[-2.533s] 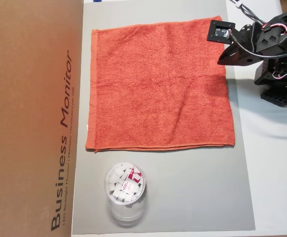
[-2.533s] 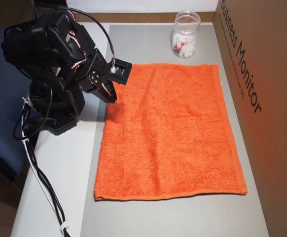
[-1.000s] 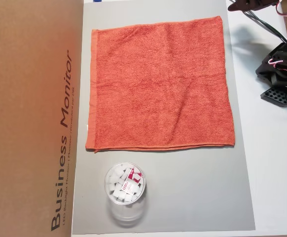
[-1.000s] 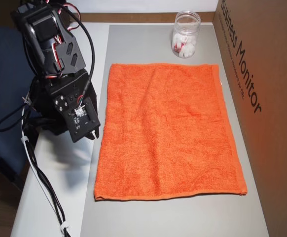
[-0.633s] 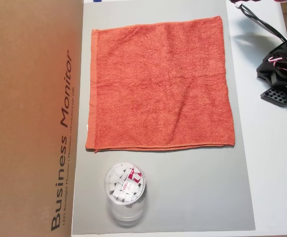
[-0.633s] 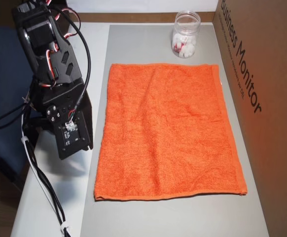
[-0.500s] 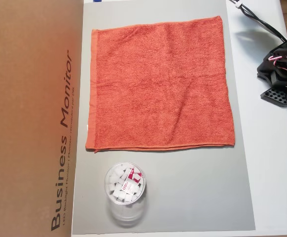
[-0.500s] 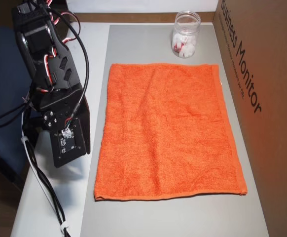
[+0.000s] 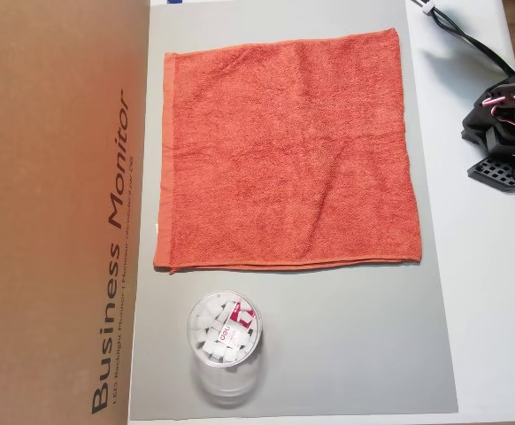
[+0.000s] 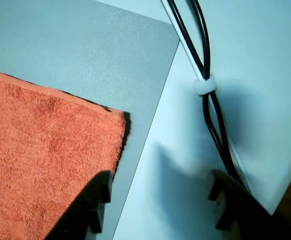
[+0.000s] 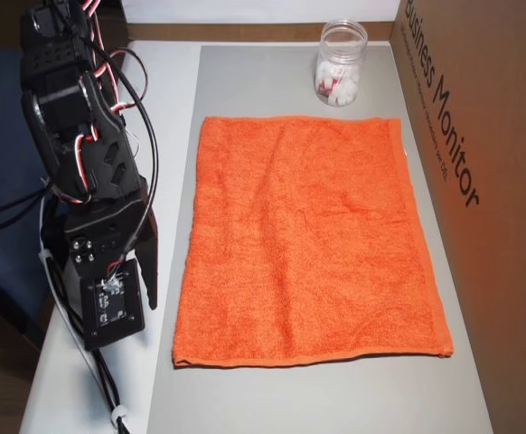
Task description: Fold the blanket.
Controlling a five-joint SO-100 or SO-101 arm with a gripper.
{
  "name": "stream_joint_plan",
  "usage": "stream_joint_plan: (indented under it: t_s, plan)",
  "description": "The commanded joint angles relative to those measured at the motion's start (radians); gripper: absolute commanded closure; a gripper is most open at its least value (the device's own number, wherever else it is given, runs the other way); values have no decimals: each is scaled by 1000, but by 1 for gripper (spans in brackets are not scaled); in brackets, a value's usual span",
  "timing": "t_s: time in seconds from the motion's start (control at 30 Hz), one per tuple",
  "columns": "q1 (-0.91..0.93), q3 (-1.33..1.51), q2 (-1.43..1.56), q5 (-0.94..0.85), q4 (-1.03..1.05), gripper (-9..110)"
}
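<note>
One blanket [image 9: 286, 150], an orange-red terry towel, lies flat and folded in half on a grey mat [image 9: 346, 345], all four edges showing in both overhead views. The words "Business Monitor" run in dark letters along a tall cardboard box [image 9: 58, 212] touching the mat's side. One clear plastic jar [image 9: 225, 341] of white pieces, a partly red label inside it too small to read, stands on the mat just beyond one towel edge. One black arm [image 11: 82, 181] hangs beside the towel. In the wrist view its gripper [image 10: 158, 200] has two dark fingers [image 10: 93, 202] spread wide apart, gripping nothing, above the white table beside the towel's corner. Bare mat rims the towel there. Three cables [image 10: 205, 90], bound by a white tie, cross the white table [image 10: 265, 75].
</note>
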Motion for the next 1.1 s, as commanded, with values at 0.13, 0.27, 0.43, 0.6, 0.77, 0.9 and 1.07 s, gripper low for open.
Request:
stream_joint_plan:
  t_s: [0.13,0.27,0.43,0.6,0.77,0.9,1.07]
  plan:
    - [-9,-29,-72,6,-138,81]
    - [-8,-29,-126,-3,-166,81]
    - [-9,-29,-179,-6,-198,81]
    - [-28,11,-204,-9,-201,81]
    - [-37,51,-202,-11,-202,81]
    - [-67,87,-201,-11,-268,81]
    - [-97,160,-196,-12,-407,81]
